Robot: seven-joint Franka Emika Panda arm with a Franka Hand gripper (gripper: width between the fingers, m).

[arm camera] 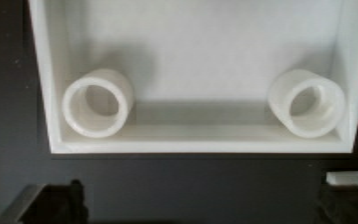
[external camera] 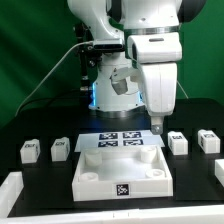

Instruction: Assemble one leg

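Observation:
Four small white legs with black-and-white tags stand on the black table in the exterior view: two on its left [external camera: 30,150] [external camera: 60,147] and two on its right [external camera: 178,142] [external camera: 208,140]. My gripper [external camera: 158,125] hangs over the black table just right of the white tray [external camera: 95,172], beside the nearest right leg and touching nothing. In the wrist view the gripper [arm camera: 202,205] is open and empty, with its dark fingertips [arm camera: 55,200] wide apart over the black table. The tray [arm camera: 194,30] shows two round pegs [arm camera: 99,105] [arm camera: 306,100]. A white corner at the frame edge [arm camera: 357,178] may be a leg.
The marker board [external camera: 122,138] lies flat just behind the tray. A white block [external camera: 8,190] sits at the front left edge and another white piece [external camera: 220,170] at the right edge. The robot base and cables stand behind the marker board.

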